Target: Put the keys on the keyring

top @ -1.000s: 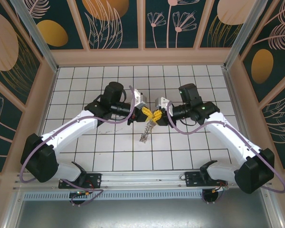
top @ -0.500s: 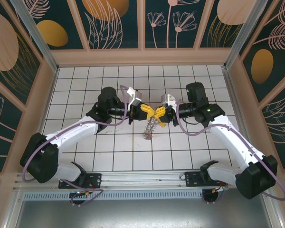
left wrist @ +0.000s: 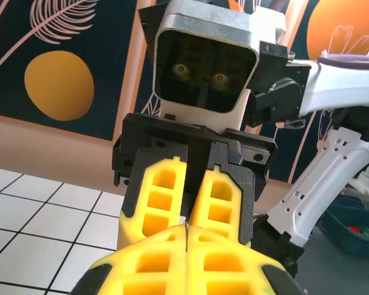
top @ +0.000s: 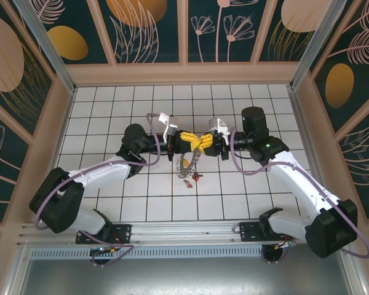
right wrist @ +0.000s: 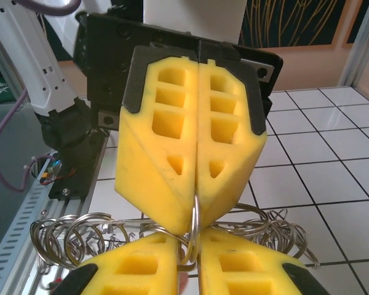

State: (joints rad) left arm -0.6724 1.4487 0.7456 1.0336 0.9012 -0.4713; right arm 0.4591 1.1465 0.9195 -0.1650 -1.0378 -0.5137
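Over your white tiled table (top: 111, 104), the left gripper (top: 194, 140) and right gripper (top: 205, 142) meet tip to tip at the middle. Only the left one presses its yellow fingers together on the wire of the keyring (top: 186, 165), whose fringe of links droops below them. Red-headed keys (top: 197, 177) sit at its lower edge; you cannot tell whether they hang or lie on the tiles.

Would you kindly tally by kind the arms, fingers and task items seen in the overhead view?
White robot arms: 2
Pairs of yellow plastic fingers: 2
Grey metal keyring with chain-like rim: 1
Small red-headed keys, too tiny to be sure: 2
Total: 7
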